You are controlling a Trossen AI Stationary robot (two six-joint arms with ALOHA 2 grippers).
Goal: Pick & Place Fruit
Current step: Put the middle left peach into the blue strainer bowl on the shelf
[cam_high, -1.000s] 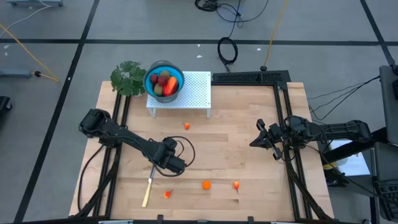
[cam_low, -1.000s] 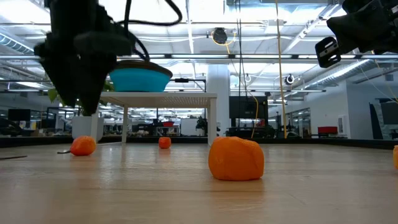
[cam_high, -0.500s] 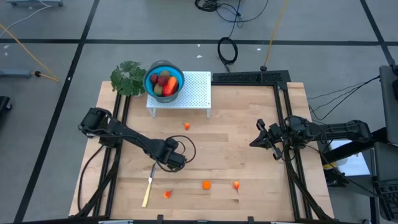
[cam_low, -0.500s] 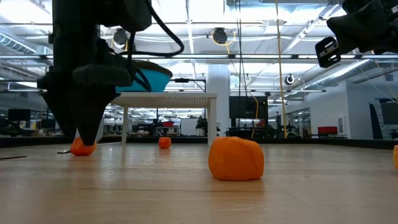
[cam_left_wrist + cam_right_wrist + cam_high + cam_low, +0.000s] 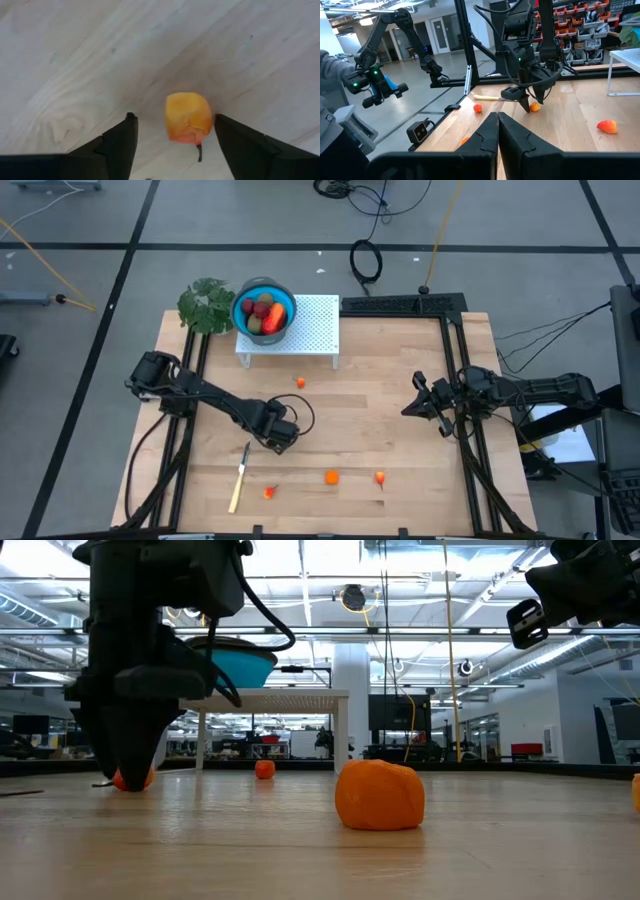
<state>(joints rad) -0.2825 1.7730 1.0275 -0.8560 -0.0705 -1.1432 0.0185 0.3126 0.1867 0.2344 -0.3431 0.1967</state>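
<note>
Left gripper (image 5: 175, 132) wide open, straddling orange fruit (image 5: 188, 118).

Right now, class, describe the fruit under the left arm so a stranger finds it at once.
On the wooden table, find the left gripper beside the yellow-handled knife. A small orange piece sits between its open jaws; the other orange pieces lie alone.

A robotics lab in an open industrial hall. The wooden table (image 5: 400, 380) stands on a grey floor (image 5: 500, 220) with trailing cables (image 5: 366, 260) (more arms (image 5: 395, 30) and parts shelves (image 5: 580, 25) stand beyond).
</note>
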